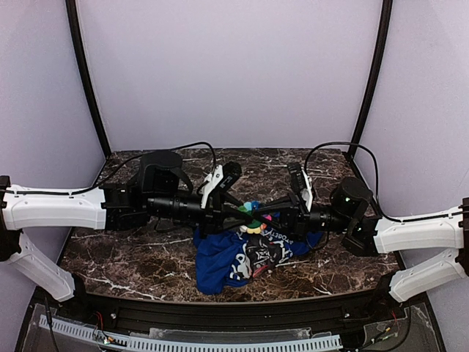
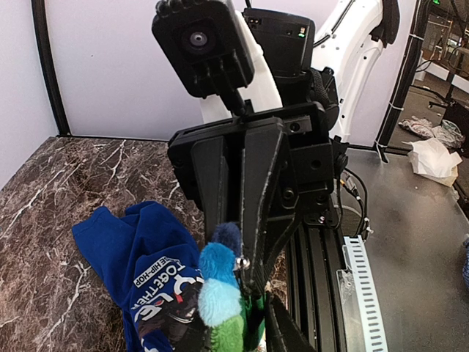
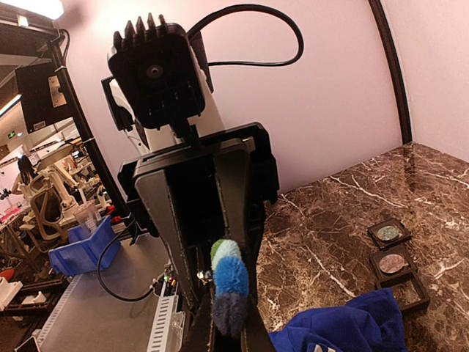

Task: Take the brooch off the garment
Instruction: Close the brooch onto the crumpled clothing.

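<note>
The brooch [image 1: 252,218] is a small cluster of fuzzy pompoms: dark blue, blue, pale blue, green, yellow and pink. It hangs just above the blue printed garment [image 1: 234,260], which lies bunched on the marble table. My left gripper [image 1: 245,213] reaches in from the left and my right gripper [image 1: 259,215] from the right, tip to tip at the brooch. In the left wrist view the brooch [image 2: 220,293] fills the space between my own fingers. In the right wrist view the brooch [image 3: 232,282] sits pinched between my right jaws.
Three small dark square trays [image 3: 396,262] stand in a row on the marble beyond the garment [image 3: 344,326]. Tent walls and black poles [image 1: 88,81] close in the back and sides. A black rail [image 1: 220,315] runs along the table's near edge.
</note>
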{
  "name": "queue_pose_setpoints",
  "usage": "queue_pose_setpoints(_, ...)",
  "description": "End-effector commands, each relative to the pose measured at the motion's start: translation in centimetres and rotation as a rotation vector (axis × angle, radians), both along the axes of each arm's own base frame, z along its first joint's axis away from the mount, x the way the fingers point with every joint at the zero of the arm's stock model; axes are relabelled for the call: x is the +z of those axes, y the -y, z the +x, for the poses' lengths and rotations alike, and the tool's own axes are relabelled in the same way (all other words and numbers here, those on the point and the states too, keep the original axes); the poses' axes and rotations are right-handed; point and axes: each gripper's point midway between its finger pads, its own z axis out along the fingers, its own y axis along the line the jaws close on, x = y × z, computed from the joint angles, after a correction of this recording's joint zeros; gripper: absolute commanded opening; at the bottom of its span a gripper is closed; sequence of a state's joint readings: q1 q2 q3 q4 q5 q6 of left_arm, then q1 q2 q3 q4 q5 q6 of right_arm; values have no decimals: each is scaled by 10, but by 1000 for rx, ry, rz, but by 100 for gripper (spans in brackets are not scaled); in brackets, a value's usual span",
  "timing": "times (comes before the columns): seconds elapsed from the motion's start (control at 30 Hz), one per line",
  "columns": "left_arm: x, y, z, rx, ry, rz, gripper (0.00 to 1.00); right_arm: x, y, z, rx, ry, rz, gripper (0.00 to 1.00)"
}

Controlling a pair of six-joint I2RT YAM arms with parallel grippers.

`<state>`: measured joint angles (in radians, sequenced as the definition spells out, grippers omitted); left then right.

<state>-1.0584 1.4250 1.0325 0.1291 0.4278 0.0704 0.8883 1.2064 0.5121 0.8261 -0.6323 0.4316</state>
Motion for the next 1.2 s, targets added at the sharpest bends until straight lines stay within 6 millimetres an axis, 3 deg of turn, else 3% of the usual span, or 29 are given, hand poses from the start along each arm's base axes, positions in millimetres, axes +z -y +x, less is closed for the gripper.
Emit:
queue_pose_setpoints(0.0,18,2,-1,-12,20,-46,21,13,4,-6,14,39,38,0)
queue_pose_setpoints(0.33,22,-2,-6,-24,22,-71,21,15,6,-7,11,45,48,0)
queue_pose_setpoints(0.7,27,-10,-4,9,35,-77,56,13,9,-2,-30,43,40,0)
queue_pose_setpoints(0.93,24,-15,-7,5,35,-73,41,17,7,-11,32,61,21,0)
queue_pose_setpoints(1.17,19,-10,-9,-16,15,-53,46,14,2,-13,65,55,3,0)
